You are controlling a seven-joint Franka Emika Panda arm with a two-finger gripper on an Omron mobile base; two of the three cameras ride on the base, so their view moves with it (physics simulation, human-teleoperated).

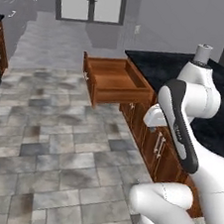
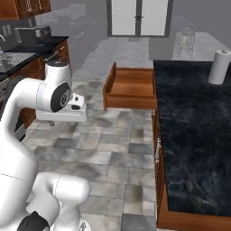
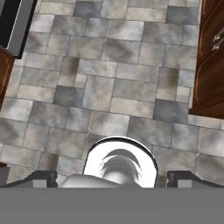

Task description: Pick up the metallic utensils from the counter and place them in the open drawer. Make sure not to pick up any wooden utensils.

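the hand [image 3: 112,178] hangs over the grey tiled floor [image 3: 109,87], its two dark tips spread wide apart with nothing between them; past the folded white arm [image 1: 184,108] the black stone tabletop [image 2: 194,135] stretches away on its reddish-brown base; at its far end the open drawer [image 2: 131,90] juts out over the floor; a white paper towel roll [image 2: 219,66] stands on the far tabletop.

Both base views look forward from behind, sharing the open drawer [image 1: 119,81] [image 2: 132,88] — hand view faces the floor [image 3: 109,87]
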